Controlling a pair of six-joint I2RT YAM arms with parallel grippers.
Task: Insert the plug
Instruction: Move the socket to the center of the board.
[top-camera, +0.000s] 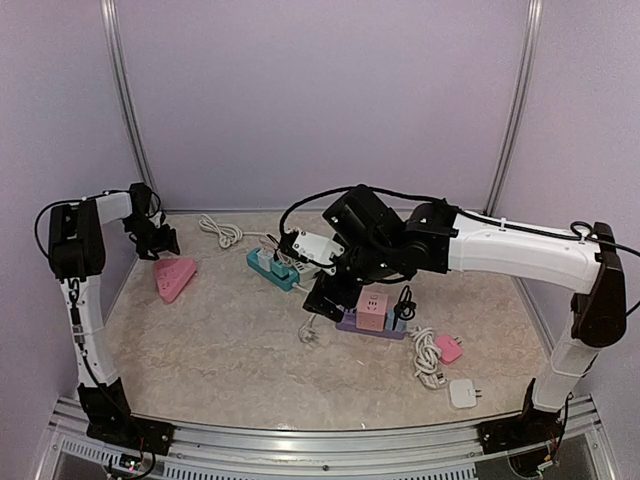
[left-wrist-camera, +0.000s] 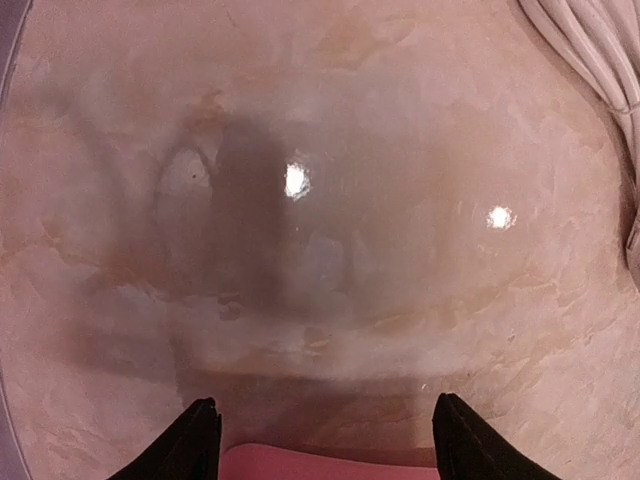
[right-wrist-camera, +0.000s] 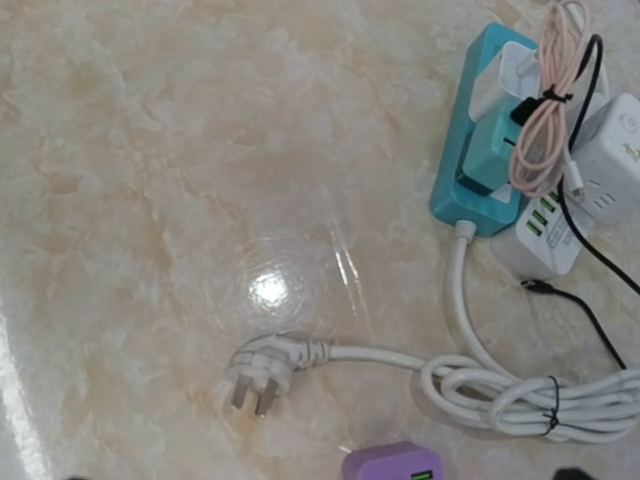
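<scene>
One white plug (right-wrist-camera: 262, 365) lying loose on the marble table (right-wrist-camera: 150, 200), prongs bare.
Its coiled cord leads to the teal power strip (right-wrist-camera: 470, 170); a purple strip (right-wrist-camera: 395, 463) sits just beside the plug. The right gripper (top-camera: 322, 298) hangs above the plug, fingers released wide, holding nothing. The left gripper (left-wrist-camera: 325, 400) is well apart at the table's left, fingers spread astride the edge of a pink block (left-wrist-camera: 320, 465).

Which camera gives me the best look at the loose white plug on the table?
Right wrist: the white plug lies unobstructed, prongs visible. Top external shows it tiny and indistinct; left wrist misses it.
</scene>
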